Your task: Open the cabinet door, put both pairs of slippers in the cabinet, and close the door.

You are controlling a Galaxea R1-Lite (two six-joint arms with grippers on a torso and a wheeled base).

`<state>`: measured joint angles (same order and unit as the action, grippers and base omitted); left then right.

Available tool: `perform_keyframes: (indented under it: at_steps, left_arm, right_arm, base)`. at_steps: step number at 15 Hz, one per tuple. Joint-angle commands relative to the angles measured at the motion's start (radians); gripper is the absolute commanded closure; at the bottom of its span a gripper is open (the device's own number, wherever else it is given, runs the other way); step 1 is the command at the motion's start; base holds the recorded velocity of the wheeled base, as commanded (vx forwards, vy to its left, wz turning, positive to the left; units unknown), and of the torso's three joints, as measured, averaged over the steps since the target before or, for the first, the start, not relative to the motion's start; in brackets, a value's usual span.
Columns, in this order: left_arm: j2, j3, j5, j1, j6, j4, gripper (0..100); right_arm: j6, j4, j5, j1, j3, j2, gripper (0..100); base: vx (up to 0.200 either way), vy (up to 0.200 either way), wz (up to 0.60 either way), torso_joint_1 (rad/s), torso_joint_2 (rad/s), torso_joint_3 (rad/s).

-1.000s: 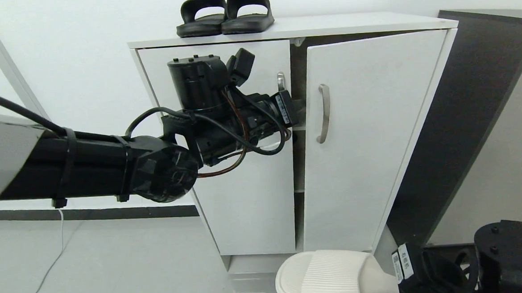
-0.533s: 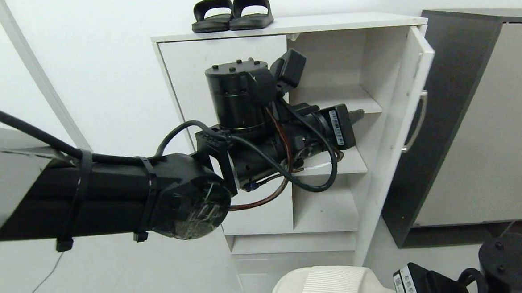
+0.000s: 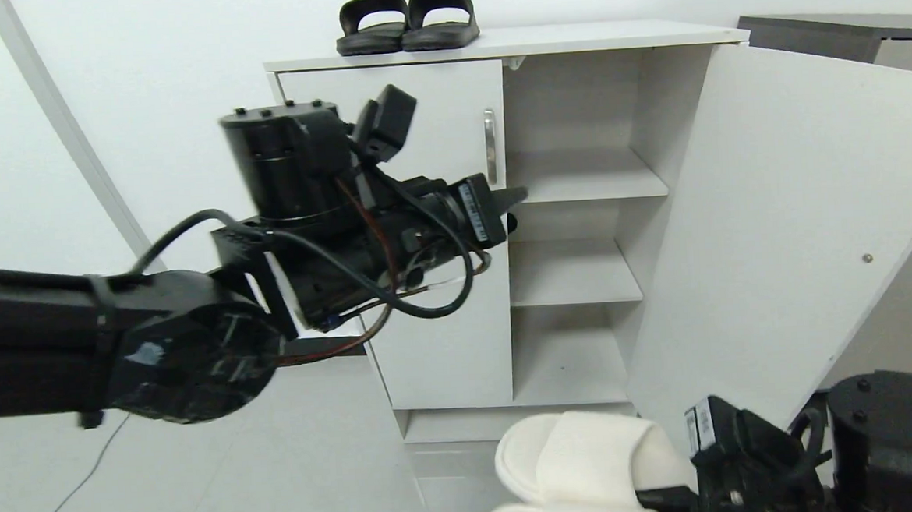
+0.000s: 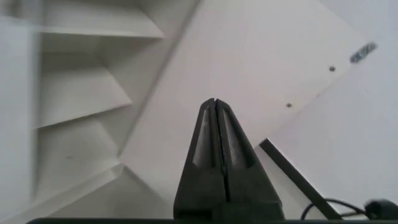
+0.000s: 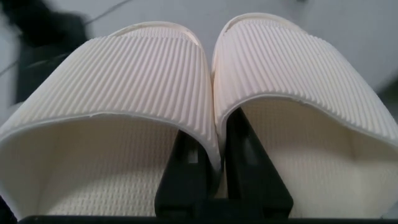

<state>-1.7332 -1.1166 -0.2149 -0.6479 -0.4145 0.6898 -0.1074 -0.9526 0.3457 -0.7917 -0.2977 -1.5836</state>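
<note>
Nearest, at the lower right, the right pincer (image 3: 668, 501) is clamped on the pair of white slippers (image 3: 584, 460). In the right wrist view its fingers (image 5: 186, 168) pinch the two inner side walls where the slippers (image 5: 124, 81) meet. The ribbed straps face up and the toes point to the left. The pair hangs low, just in front of the cabinet's base.

Farther in and to the left, the left pincer (image 3: 511, 198) is raised level with the upper shelf. Its fingers (image 4: 208, 134) are pressed together with nothing between them. The tip sits at the edge of the cabinet's opening, just below the handle (image 3: 489, 136) of the left door (image 3: 417, 117), which is closed.

The right door (image 3: 775, 231) is swung wide to the right, its inner face toward the camera. It uncovers the right half of the cabinet and its white shelves (image 3: 574, 273).

Farthest, the black slippers (image 3: 409, 24) stand side by side on top of the cabinet, toward its left, against the wall. A grey cabinet (image 3: 819, 30) stands behind the swung door at far right.
</note>
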Motion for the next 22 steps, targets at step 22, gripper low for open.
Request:
perform_keyframes:
  at_steps: [22]
  left_arm:
    - [1.646, 1.117, 0.373, 0.567, 0.246, -0.648, 100]
  right_arm:
    - [0.209, -0.048, -0.476, 0.039, -0.172, -0.226, 100]
  base:
    - [0.000, 0.000, 0.00, 0.000, 0.00, 0.000]
